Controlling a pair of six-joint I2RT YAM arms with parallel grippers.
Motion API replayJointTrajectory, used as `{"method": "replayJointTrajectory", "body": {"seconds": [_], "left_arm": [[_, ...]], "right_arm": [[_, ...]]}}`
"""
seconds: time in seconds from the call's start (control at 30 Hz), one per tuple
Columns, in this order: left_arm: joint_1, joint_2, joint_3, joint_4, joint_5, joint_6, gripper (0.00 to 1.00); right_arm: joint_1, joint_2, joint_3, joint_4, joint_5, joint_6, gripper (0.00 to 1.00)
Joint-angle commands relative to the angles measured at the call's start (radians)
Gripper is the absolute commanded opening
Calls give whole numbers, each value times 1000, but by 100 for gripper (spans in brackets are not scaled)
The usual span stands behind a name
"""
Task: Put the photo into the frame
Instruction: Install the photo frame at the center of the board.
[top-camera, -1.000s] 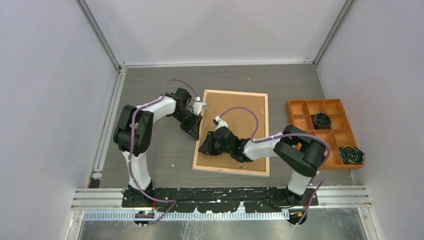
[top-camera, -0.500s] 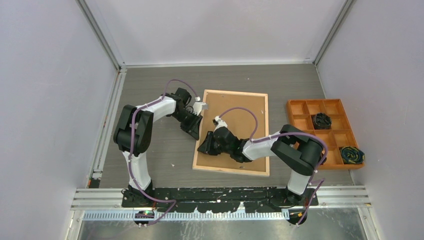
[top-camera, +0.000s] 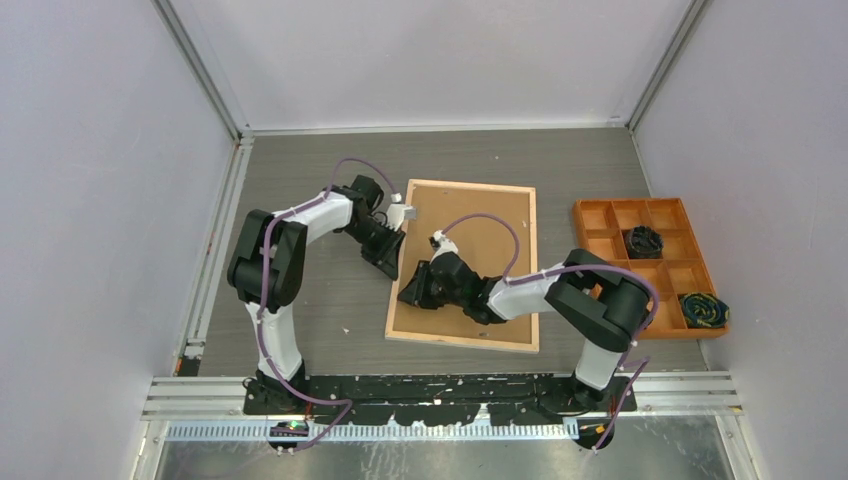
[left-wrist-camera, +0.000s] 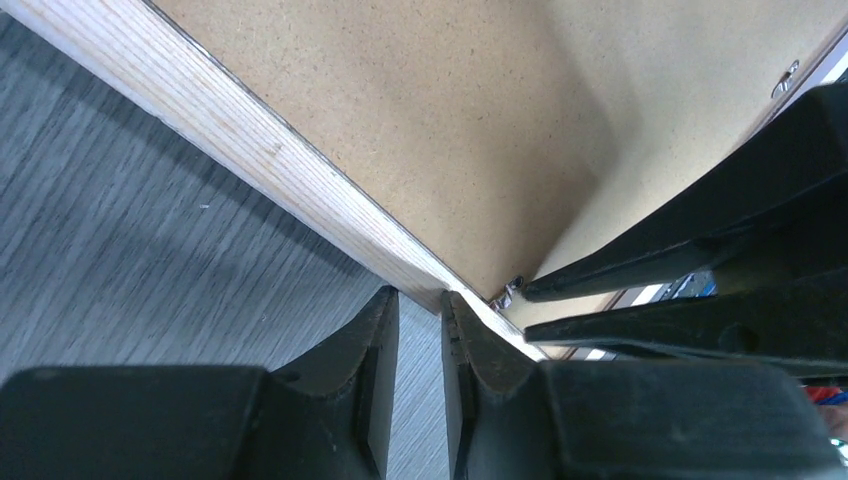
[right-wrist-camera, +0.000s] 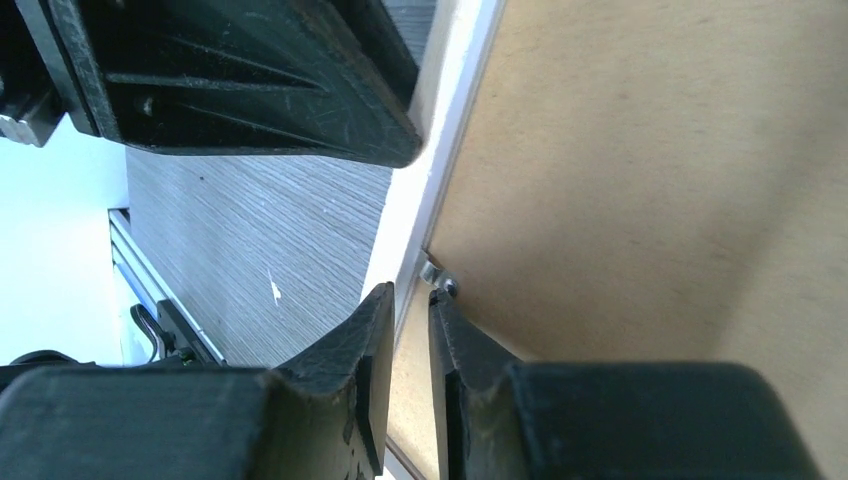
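Note:
The frame (top-camera: 533, 270) lies face down mid-table, its light wood back up and a brown backing board (top-camera: 470, 205) filling it. The photo does not show in any view. My left gripper (top-camera: 396, 266) is at the frame's left edge; in its wrist view its tips (left-wrist-camera: 420, 300) are nearly together against the wood rail (left-wrist-camera: 250, 150), holding nothing. My right gripper (top-camera: 410, 295) is low over the board's left side; in its wrist view its tips (right-wrist-camera: 410, 295) are nearly together right beside a small metal tab (right-wrist-camera: 437, 277) at the board's edge (right-wrist-camera: 620, 170).
An orange compartment tray (top-camera: 610, 245) stands at the right with dark bundles in two compartments (top-camera: 643, 240) (top-camera: 703, 310). The two grippers are close together at the frame's left edge. Walls enclose the table on three sides.
My right wrist has not visibly moved along the frame's left edge. The left arm and the frame have not visibly moved.

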Motion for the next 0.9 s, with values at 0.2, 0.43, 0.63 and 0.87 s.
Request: {"method": "replayJointTrajectory", "body": {"seconds": [0.2, 0.43, 0.63, 0.87], "left_arm": [[92, 94, 193, -6, 20, -48, 22], [106, 232, 360, 3, 105, -149, 22], [107, 263, 397, 2, 148, -152, 23], [107, 272, 402, 0, 156, -137, 24]], "right_arm": [[-210, -293, -5, -194, -33, -101, 37], [-401, -129, 156, -217, -171, -141, 39], [-459, 90, 357, -235, -239, -153, 39], [-464, 279, 564, -280, -278, -164, 37]]}}
